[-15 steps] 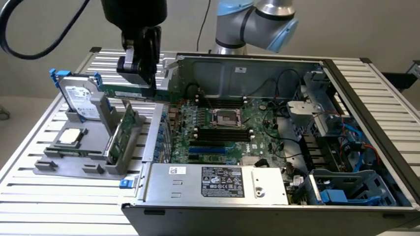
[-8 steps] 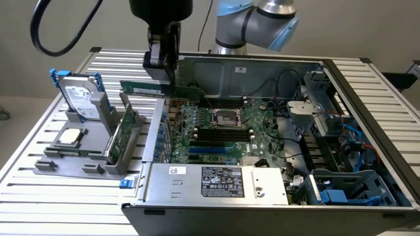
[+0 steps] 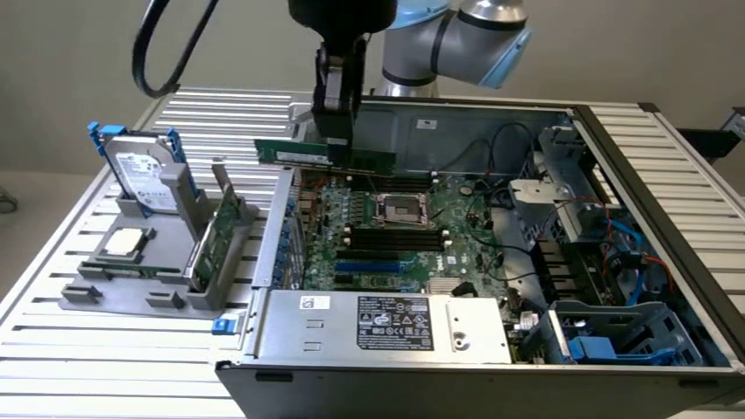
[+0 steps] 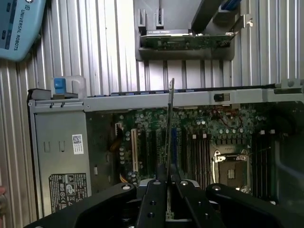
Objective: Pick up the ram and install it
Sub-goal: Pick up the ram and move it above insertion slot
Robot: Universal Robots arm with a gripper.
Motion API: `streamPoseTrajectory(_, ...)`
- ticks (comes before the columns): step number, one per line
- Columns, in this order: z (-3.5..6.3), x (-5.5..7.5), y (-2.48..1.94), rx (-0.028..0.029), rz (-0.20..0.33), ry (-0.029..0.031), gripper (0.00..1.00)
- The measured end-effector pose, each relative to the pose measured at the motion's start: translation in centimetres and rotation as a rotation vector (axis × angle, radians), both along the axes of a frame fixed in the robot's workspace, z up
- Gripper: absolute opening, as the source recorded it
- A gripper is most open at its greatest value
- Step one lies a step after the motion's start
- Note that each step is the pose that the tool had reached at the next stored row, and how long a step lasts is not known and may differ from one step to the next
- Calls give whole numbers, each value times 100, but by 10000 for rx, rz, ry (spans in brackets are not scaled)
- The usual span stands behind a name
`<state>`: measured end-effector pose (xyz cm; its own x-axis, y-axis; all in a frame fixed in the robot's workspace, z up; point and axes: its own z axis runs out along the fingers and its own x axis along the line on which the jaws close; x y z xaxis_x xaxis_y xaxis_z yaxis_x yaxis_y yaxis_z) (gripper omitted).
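Ram [image 3: 297, 153], a long thin green circuit-board stick: we see it pinched mid-length by the black two-finger gripper [image 3: 338, 157], jaws nearly closed on its flat faces. It hangs level, edge down, above the green motherboard [image 3: 466, 253] inside the open grey sheet-metal case [image 3: 349, 349] on the ribbed metal table [image 3: 105, 349].
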<state>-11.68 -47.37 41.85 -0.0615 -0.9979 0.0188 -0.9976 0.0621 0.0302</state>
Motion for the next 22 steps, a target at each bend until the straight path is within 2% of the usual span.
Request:
streamPoseTrajectory(4, -24, 77, 72, -2, 9, 1, 14)
streamPoseTrajectory(14, -124, 405, 324, -3, 10, 0, 14)
streamPoseTrajectory(22, -256, 629, 444, -3, 24, 0, 14)
